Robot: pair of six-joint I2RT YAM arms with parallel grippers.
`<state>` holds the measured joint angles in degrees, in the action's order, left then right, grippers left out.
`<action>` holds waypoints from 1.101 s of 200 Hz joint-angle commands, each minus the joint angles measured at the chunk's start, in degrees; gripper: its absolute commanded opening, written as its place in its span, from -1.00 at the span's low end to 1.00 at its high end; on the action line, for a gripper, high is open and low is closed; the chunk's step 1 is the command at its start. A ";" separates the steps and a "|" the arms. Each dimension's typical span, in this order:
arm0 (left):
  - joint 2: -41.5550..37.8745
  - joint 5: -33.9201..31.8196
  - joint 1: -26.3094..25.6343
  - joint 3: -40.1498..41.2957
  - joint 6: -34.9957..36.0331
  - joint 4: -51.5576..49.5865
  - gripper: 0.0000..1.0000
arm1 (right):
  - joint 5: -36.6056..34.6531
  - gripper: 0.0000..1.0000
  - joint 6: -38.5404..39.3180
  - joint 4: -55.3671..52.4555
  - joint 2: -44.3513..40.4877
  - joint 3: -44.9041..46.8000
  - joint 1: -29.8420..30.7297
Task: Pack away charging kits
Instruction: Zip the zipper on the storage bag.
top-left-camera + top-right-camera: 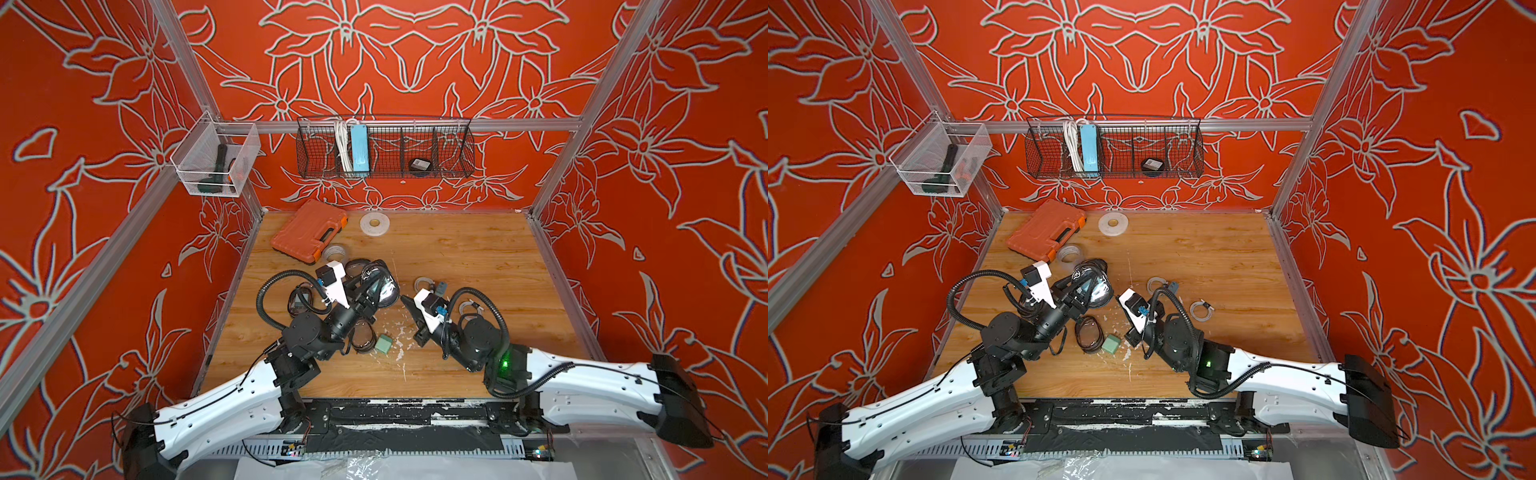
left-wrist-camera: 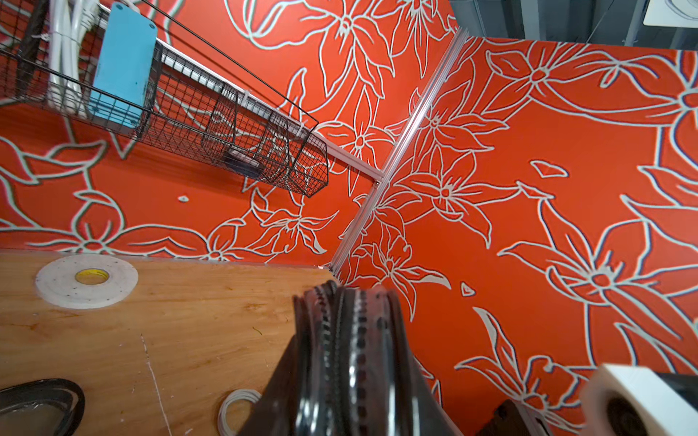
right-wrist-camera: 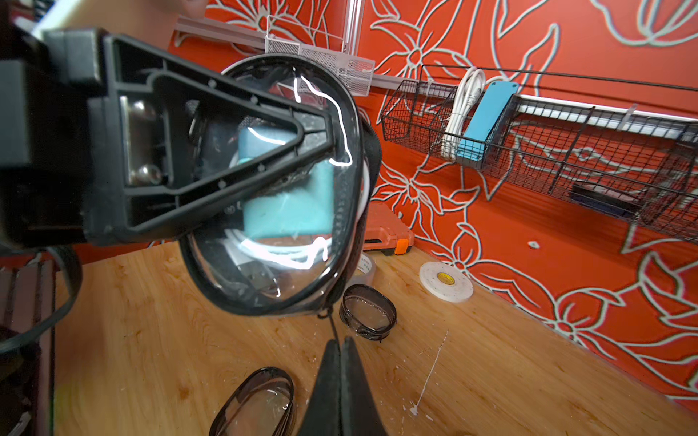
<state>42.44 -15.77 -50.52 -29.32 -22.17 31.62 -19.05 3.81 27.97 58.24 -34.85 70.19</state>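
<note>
Just in front of the orange case (image 1: 309, 230), above the surface (image 1: 457, 257) | we saw the left hand (image 1: 368, 291) grasping the pouch (image 1: 388, 291), teal adapter (image 3: 291, 211) inside | right hand (image 3: 341, 347) clenched on its zip cord (image 3: 332, 327)

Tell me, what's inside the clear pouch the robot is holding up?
The pouch shows a teal plug cube and coiled white cable inside. The left pincer hides the middle.

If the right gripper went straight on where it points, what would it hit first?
Probably the clear-topped pouch held up by the left gripper, just ahead; the right gripper seems to pinch its zipper cord.
</note>
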 commanded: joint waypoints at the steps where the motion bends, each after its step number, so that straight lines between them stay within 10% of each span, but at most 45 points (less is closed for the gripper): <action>1: -1.88 5.02 1.04 -0.34 0.26 -5.85 -1.00 | -2.31 -1.00 -0.66 -3.86 -3.96 -1.34 -5.76; 220: 5.91 28.71 1.39 -4.82 7.05 -17.72 -1.00 | 2.74 -1.00 10.25 -13.65 -4.45 -17.30 -10.59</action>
<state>46.81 4.21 -48.51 -34.65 -16.67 20.14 -10.79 12.19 8.38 55.99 -46.19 61.60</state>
